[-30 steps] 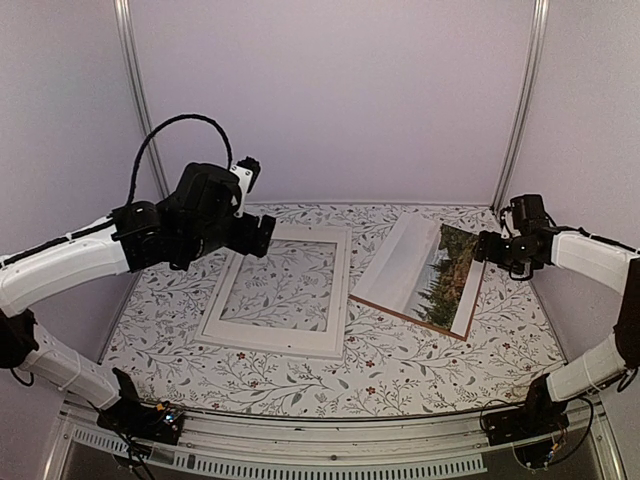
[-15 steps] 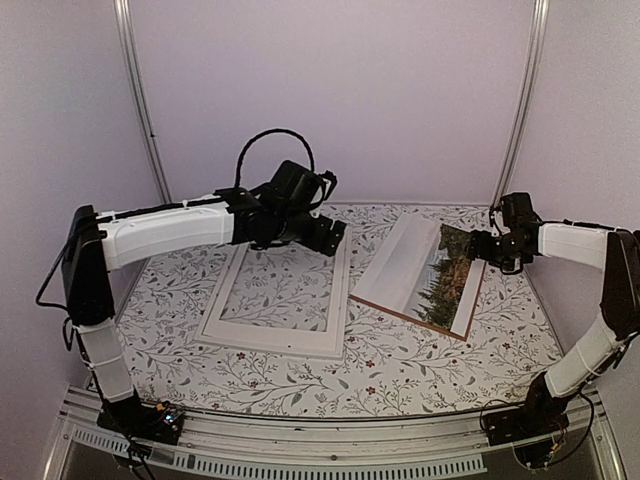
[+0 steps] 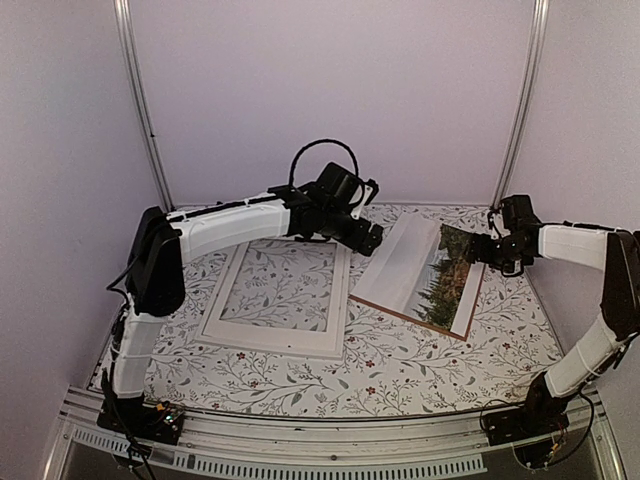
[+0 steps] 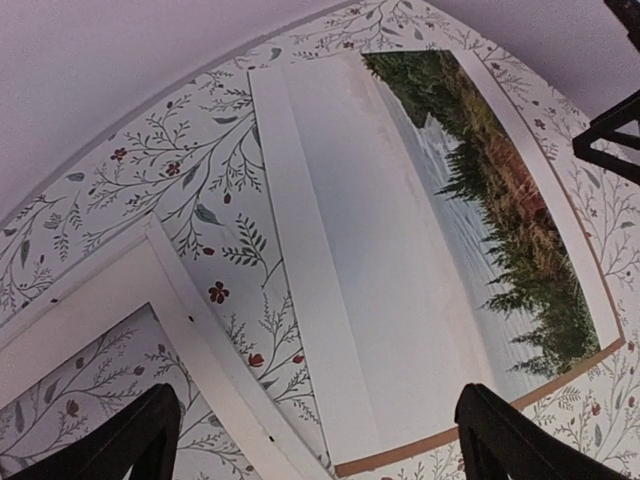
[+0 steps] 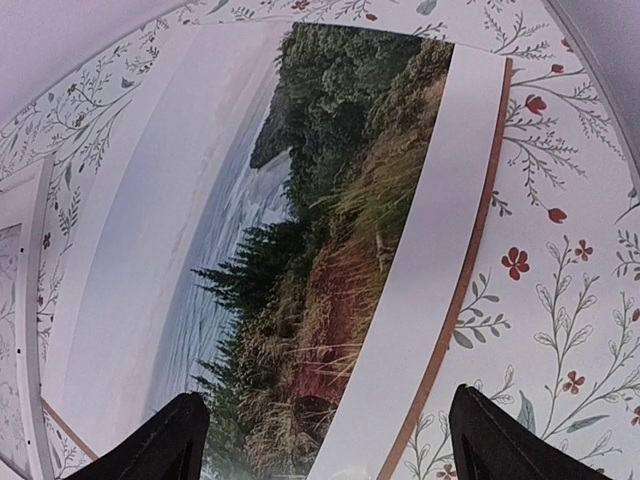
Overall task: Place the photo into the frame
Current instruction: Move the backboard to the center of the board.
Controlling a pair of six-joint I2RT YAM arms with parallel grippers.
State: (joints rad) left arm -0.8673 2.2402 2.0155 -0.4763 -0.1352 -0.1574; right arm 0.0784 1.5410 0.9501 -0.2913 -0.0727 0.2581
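left gripper (image 3: pixel 368 238), jaws released, has swung from the frame's (image 3: pixel 338 300) 11 o'clock to the photo's (image 3: pixel 425 275) 10 o'clock. right gripper (image 3: pixel 480 250) gapes at its 2 o'clock; photo lies outside the frame.

Photo (image 3: pixel 425 270): smooth printed paper, white border matt.
Frame (image 3: pixel 270 337): smooth white border, faint sheen; wood or plastic, cannot tell; clear pane.
Backing (image 5: pixel 503 100): brown board edge, matt, looks like hardboard.
Table cover (image 3: pixel 400 370): flat, matt, floral print; cloth or paper, cannot tell.
Arms (image 3: pixel 230 225): smooth white plastic shells, matt black joints.
Rail (image 3: pixel 300 440): pale ribbed metal, dull shine.
Posts (image 3: pixel 135 90): silvery metal, smooth.
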